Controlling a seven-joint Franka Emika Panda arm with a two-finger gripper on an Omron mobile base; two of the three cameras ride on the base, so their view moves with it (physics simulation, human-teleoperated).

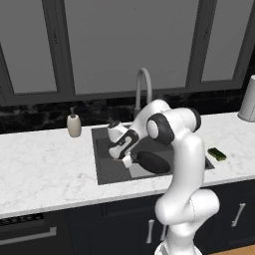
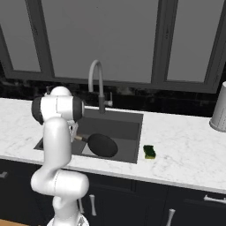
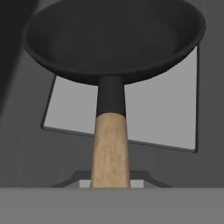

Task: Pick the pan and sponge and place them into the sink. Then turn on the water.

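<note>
No brand, label or writing is showing anywhere that can be read.

The window (image 1: 129, 45) is spanning the wall behind, above a dark backsplash. The marble counter (image 1: 45, 169) is running from side to side, with dark cabinets (image 2: 185, 203) sitting under it. The sink (image 1: 102, 169) is lying sunk in the counter, a dark basin with a lighter drain plate (image 3: 162, 113) in its floor. The white arm (image 1: 187, 164) is bending over the front edge and reaching down into the basin.

The faucet (image 1: 143, 84) is rising behind the sink, and no water is running from it. The pan (image 1: 153, 162) is hanging inside the sink, over the drain plate and near the front wall; whether it is touching the floor cannot be told. Its wooden handle (image 3: 110, 148) is pointing back toward the gripper (image 1: 127, 160), which is clenched on the handle's end.

A grey canister (image 2: 219, 110) is standing at the far right of the counter. A soap dispenser (image 1: 74, 124) is standing left of the sink. The sponge (image 2: 150, 152) is lying on the counter just beside the sink's right rim, well apart from the gripper.
</note>
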